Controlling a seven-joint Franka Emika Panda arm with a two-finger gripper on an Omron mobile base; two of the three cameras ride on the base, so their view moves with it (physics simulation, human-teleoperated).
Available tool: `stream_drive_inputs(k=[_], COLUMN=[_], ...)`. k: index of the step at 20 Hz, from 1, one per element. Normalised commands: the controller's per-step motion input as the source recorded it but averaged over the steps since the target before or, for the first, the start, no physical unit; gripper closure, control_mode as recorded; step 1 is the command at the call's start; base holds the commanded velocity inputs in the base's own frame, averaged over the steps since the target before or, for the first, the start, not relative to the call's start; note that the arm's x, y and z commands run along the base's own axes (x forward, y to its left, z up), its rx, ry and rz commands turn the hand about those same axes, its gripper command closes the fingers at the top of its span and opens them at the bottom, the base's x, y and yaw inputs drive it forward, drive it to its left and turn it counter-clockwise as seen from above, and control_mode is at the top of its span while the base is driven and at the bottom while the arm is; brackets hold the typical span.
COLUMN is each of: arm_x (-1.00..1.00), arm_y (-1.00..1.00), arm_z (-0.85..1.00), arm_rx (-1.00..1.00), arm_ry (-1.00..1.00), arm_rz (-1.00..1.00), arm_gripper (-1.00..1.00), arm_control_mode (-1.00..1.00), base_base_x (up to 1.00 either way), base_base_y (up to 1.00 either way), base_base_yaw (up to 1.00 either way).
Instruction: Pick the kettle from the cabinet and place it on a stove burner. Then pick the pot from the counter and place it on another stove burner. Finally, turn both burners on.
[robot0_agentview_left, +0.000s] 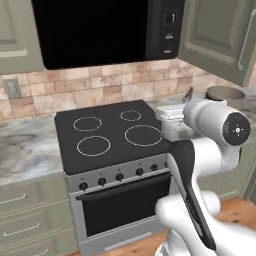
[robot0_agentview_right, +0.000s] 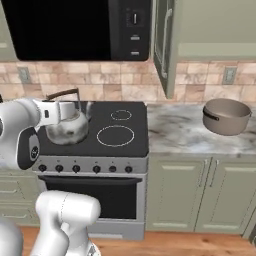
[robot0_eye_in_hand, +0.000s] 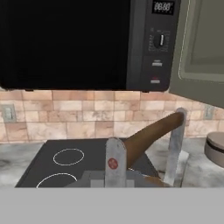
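Cooktop (robot0_agentview_right: 95, 131) sits w/ microwave (robot0_agentview_right: 75, 27) above it, backsplash (robot0_agentview_right: 100, 77) behind. Counter (robot0_agentview_right: 180, 130) runs right of cooktop; pot (robot0_agentview_right: 226, 116) on it, well apart from the rings. Cabinet (robot0_agentview_right: 200, 30) right of microwave, door (robot0_agentview_right: 164, 42) swung open. Kettle (robot0_agentview_right: 67, 125) over cooktop's left side, at the tool (robot0_agentview_right: 60, 112).

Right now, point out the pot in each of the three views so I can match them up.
Left base view: the pot is at the upper right, under the open cabinet door.
Right base view: the pot is at mid right, on the counter beside the cooktop.
Hand view: the pot is cut by the right edge.
Shared landmark: the black microwave, up and left of the pot everywhere.
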Motion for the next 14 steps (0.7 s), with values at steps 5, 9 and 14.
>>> stream_drive_inputs(k=[5, 9, 14], arm_x=[0.00, 0.00, 0.00], arm_y=[0.00, 0.00, 0.00], arm_z=[0.00, 0.00, 0.00], arm_rx=[0.00, 0.00, 0.00], arm_ry=[0.00, 0.00, 0.00], arm_rz=[0.00, 0.00, 0.00], arm_gripper=[1.00, 1.00, 1.00], arm_control_mode=[1.00, 1.00, 1.00], base_base_x=[0.58, 0.58, 0.53], base_base_y=[0.47, 0.35, 0.28], base_base_yaw=[-0.12, -0.11, -0.09])
